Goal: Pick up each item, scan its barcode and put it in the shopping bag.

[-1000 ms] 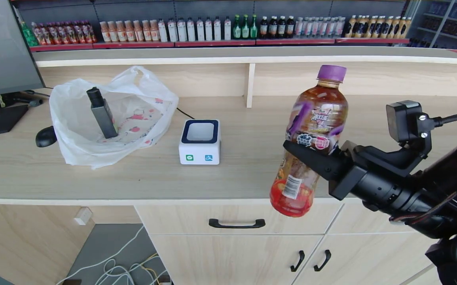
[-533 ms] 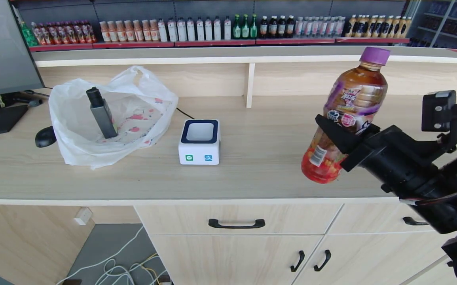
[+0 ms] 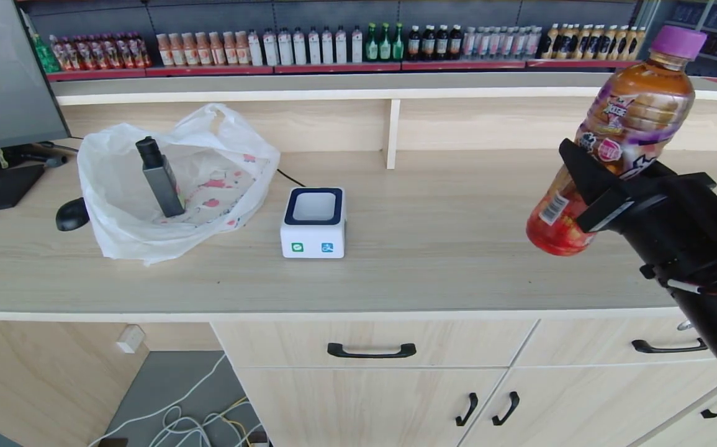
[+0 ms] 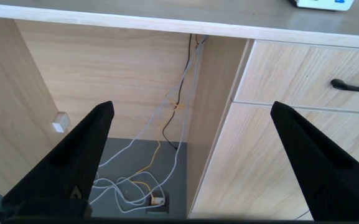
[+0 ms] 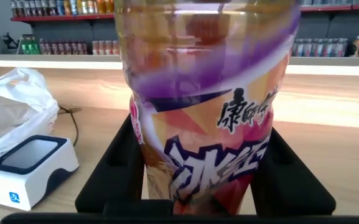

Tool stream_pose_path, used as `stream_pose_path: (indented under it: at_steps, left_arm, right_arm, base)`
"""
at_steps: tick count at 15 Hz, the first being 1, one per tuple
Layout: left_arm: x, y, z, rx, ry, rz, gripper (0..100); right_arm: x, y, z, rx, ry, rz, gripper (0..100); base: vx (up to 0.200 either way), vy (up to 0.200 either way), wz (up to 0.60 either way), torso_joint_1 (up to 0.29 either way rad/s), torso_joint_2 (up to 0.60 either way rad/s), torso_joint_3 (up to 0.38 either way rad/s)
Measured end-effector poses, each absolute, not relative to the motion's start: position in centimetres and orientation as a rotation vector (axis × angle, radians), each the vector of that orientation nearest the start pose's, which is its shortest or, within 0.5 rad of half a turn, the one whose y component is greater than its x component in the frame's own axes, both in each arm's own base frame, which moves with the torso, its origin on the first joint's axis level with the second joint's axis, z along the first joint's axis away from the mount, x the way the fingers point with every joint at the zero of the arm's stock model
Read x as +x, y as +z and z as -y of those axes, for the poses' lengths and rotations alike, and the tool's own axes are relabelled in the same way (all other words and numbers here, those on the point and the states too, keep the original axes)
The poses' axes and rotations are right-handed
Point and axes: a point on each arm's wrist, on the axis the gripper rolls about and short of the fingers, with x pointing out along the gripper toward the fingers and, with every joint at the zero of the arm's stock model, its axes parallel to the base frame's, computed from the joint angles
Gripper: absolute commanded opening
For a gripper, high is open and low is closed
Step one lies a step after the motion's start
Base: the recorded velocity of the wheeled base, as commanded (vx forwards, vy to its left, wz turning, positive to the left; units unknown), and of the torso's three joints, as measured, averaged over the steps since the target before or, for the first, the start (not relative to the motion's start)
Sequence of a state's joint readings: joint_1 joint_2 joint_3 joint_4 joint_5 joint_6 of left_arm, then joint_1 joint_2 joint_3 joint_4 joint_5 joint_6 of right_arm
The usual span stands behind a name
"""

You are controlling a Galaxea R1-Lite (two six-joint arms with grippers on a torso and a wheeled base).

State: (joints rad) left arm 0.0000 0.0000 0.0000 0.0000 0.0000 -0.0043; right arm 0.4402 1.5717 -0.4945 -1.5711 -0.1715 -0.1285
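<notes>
Purple-capped clear plastic bottle of amber tea [image 3: 634, 105] hangs tilted over the right side of the pale wooden counter [image 3: 395, 279], clamped in the black right gripper [image 5: 205, 177], seemingly yet to be scanned at the white box scanner [image 3: 313, 222] and bagged, one dark grey flask [image 3: 161, 179] already standing in the white plastic shopping bag [image 3: 122, 236]; the left gripper [image 4: 191, 109] gapes empty below.

I make out a barcode [image 3: 554, 208] low on the bottle [image 3: 634, 112], large characters [image 5: 241, 109] across its label, and green and blue icons [image 3: 297, 247] on the near face of the scanner [image 3: 311, 236].
</notes>
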Motion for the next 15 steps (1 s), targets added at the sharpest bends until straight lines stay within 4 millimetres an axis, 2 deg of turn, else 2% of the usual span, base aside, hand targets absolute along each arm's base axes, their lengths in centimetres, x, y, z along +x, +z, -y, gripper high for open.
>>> stream_pose_path:
  at_steps: [1, 4, 15]
  left_arm:
    - [-2.3, 7.5, 0.0, -0.005, -0.001, 0.000, 100]
    - [-2.3, 7.5, 0.0, -0.003, -0.001, 0.000, 100]
    - [-2.3, 7.5, 0.0, -0.007, 0.000, 0.000, 100]
  right_arm:
    - [21.7, 22.8, -9.8, 0.022, 0.222, 0.477, 0]
    - [21.3, 21.4, -9.4, 0.020, 0.144, 0.408, 0]
    - [22.4, 21.6, -10.2, 0.028, 0.150, 0.417, 0]
  base:
    - [0.000, 0.000, 0.00, 0.000, 0.00, 0.000]
    - [0.000, 0.200, 0.00, 0.003, 0.00, 0.001]
    - [0.000, 0.200, 0.00, 0.001, 0.00, 0.002]
